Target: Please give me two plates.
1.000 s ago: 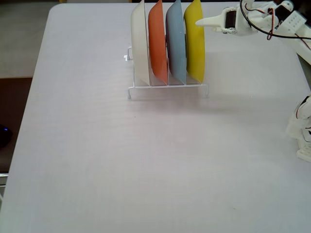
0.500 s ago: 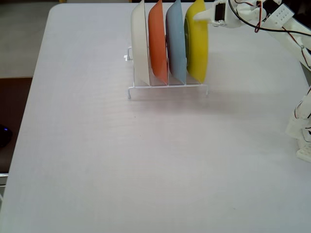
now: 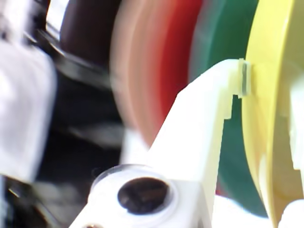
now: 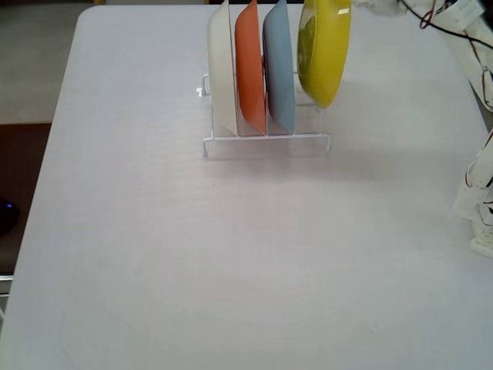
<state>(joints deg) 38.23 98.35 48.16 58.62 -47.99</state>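
The yellow plate hangs tilted above the right end of the wire rack, its lower edge clear of the slot. In the wrist view my gripper is shut on the yellow plate at its rim; one white finger presses on the near face. The fixed view's top edge cuts off the gripper itself. The light blue plate stands upright in the rack, just left of the yellow one. It looks dark green in the wrist view.
An orange plate and a cream-white plate stand upright in the rack's left slots. My arm reaches in from the top right, and its white base sits at the right edge. The white table spreads in front of the rack.
The gripper closed on the yellow plate's top rim and lifted it up and to the right out of the rack's last slot. The other three plates have not moved.
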